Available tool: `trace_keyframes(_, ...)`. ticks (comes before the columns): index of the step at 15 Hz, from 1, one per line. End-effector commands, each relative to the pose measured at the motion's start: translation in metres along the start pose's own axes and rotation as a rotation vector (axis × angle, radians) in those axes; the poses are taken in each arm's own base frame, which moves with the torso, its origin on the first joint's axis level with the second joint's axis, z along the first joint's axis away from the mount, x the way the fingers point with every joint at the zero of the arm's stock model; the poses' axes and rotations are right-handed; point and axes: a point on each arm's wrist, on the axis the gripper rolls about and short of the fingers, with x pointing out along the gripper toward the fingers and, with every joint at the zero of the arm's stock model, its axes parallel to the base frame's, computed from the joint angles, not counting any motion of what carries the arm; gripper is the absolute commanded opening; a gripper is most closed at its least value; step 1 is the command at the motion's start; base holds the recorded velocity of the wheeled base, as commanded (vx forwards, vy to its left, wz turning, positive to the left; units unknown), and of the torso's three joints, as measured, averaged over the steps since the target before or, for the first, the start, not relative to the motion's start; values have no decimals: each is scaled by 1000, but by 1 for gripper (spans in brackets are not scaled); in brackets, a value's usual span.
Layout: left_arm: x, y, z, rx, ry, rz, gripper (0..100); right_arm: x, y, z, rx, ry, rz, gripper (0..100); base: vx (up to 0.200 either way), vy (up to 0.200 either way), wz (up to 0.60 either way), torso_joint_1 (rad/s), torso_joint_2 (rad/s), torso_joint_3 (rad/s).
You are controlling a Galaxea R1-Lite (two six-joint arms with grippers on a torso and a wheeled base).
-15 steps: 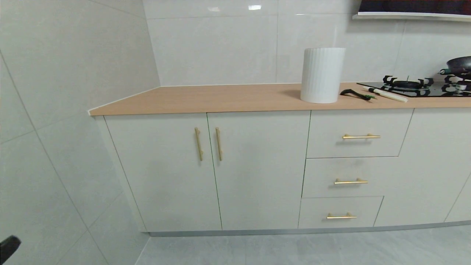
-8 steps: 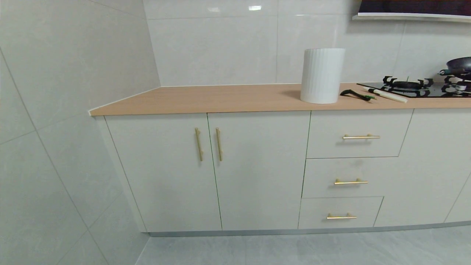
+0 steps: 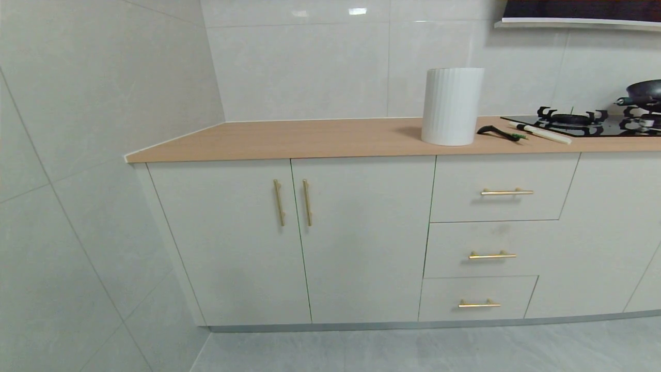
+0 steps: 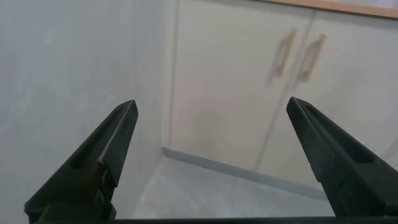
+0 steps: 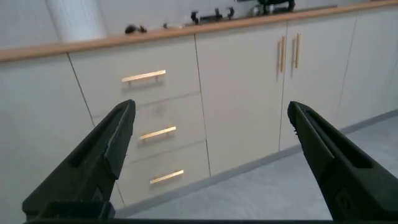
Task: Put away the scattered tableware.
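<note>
Left gripper [image 4: 211,111]: fingers spread wide, nothing held, facing the cabinet doors [image 4: 292,93].
Right gripper [image 5: 211,112]: wide open too, empty, before the drawers [image 5: 146,106].
Tableware: black-handled utensil [image 3: 500,132] and pale utensil [image 3: 543,134] lie near the countertop's [image 3: 310,138] front edge, between the white canister [image 3: 453,106] and the stove [image 3: 583,124].

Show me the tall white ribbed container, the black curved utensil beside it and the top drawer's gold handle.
tall white ribbed container [image 3: 453,106], head view, side wall.
black curved utensil [image 3: 494,130], head view, handle.
top drawer's gold handle [image 3: 506,191], head view, bar's middle.
</note>
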Motion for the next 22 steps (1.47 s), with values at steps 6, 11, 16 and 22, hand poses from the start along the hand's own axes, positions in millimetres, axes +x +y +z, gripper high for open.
trace_keyframes(6,7,-7,-28,112,53,-282,100,21,15,-62,-64,83,290,100,0,0,0,0,0,0)
trace_keyframes(11,7,-7,-28,83,53,-283,100,20,16,-66,-43,124,346,100,0,0,0,0,0,0)
trace_keyframes(16,7,-7,-28,97,51,-283,100,20,16,-66,-44,124,349,100,0,0,0,0,0,0)
trace_keyframes(22,7,-7,-28,81,53,-283,100,20,17,-66,-40,124,358,100,0,0,0,0,0,0)
